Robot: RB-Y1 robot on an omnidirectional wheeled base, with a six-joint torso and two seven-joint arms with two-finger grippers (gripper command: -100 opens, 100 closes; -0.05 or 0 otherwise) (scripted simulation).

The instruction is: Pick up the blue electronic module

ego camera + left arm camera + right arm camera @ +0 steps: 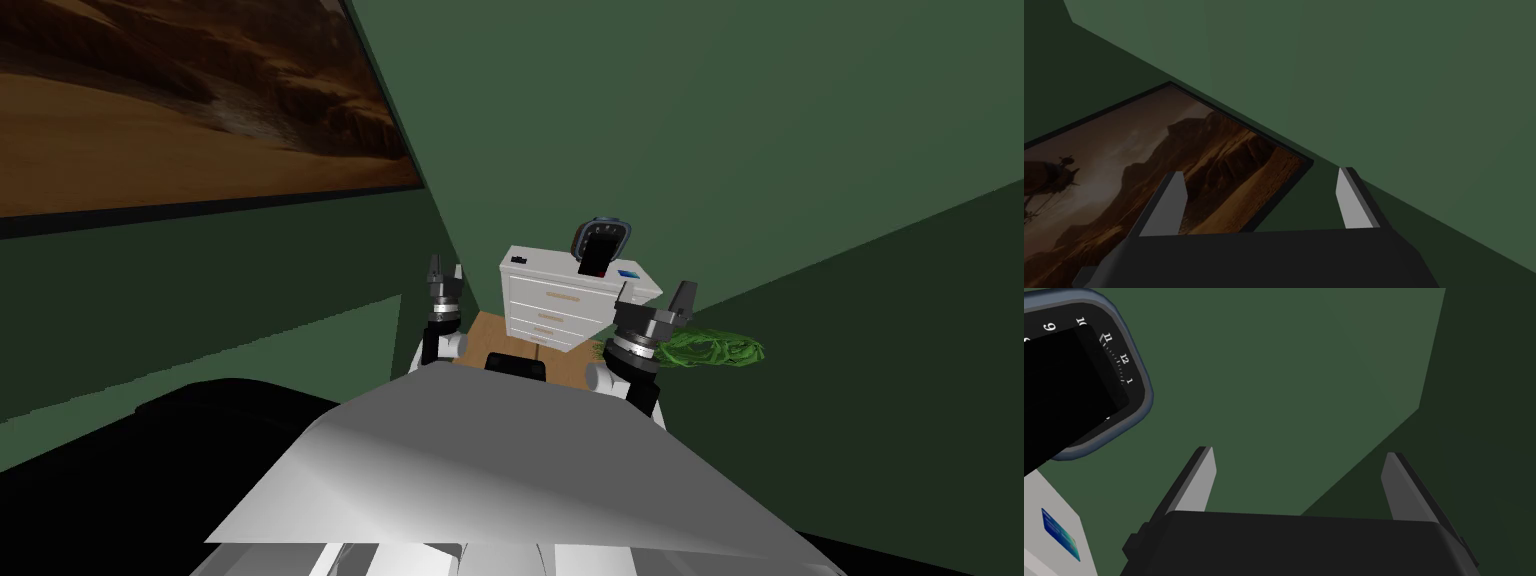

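R gripper (1299, 453) fingers (1199, 483) spread wide, green wall (1324, 363) behind them. Off to one side: clock (1119, 363) w/ blue-grey rim, numerals 9 to 1 showing, black block (1059, 388) covering most of its face. Blue module (1060, 534) lies flat on white top (1039, 498) near clock, apart from the fingers.

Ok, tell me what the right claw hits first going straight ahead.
Probably the green wall; the right claw points past the clock and blue module, though depth is unclear.
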